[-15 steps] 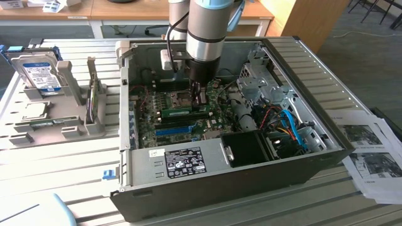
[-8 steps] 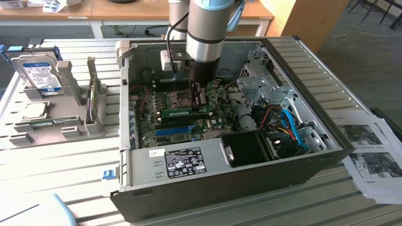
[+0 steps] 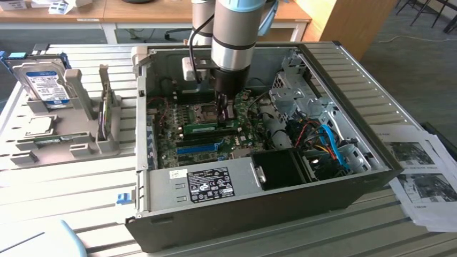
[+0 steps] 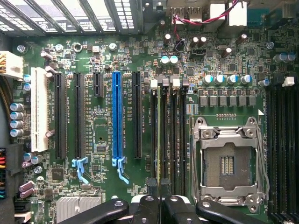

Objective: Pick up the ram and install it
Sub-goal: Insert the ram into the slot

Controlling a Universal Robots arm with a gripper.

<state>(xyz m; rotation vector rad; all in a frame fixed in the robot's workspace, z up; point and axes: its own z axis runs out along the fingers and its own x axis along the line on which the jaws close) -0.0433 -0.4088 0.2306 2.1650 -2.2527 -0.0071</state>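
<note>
The ram (image 4: 162,140) is a thin green stick seen edge-on in the wrist view, running along the second of the black memory slots beside the CPU socket (image 4: 227,161). My gripper (image 4: 161,205) is shut on its top edge, with the black fingers (image 4: 145,205) pressed together around it. In the exterior view the gripper (image 3: 226,119) reaches down into the open computer case, and the green ram (image 3: 202,127) lies level just above the motherboard (image 3: 168,152). Whether it is fully seated in the slot I cannot tell.
A long bright-blue slot (image 4: 117,121) and several black slots lie beside the memory slots. Drive cages and blue and red cables (image 3: 325,142) crowd the case on the exterior view's right. A grey fixture with a hard drive (image 3: 43,83) stands outside on the exterior view's left. Printed papers (image 3: 421,171) lie on its right.
</note>
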